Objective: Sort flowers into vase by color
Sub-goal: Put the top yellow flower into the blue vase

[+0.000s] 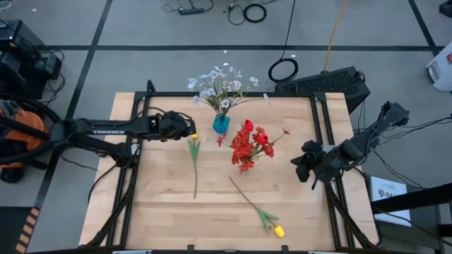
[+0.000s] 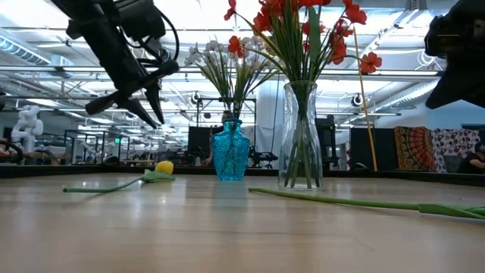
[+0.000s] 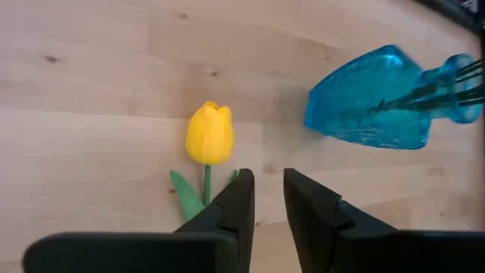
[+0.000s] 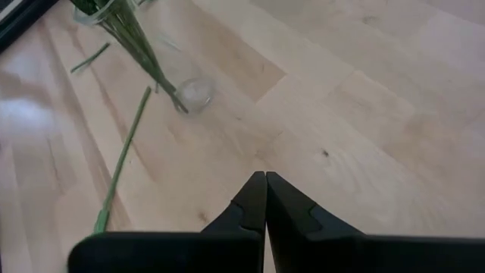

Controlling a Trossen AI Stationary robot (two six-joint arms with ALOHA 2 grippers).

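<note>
Two yellow tulips lay loose on the table: one (image 1: 193,144) beside the blue vase (image 1: 221,124), one (image 1: 278,231) near-right. Left gripper (image 3: 267,199), slightly parted and empty, hovered over the first; its thin stem might slip. Right gripper (image 4: 264,199) was closed, idle at right. No third vase was visible.

Two matte black jointed robot arms with black cables; the left arm (image 1: 106,130) bears white lettering, and each ends in two flat, tapered black fingers (image 3: 235,220).
</note>
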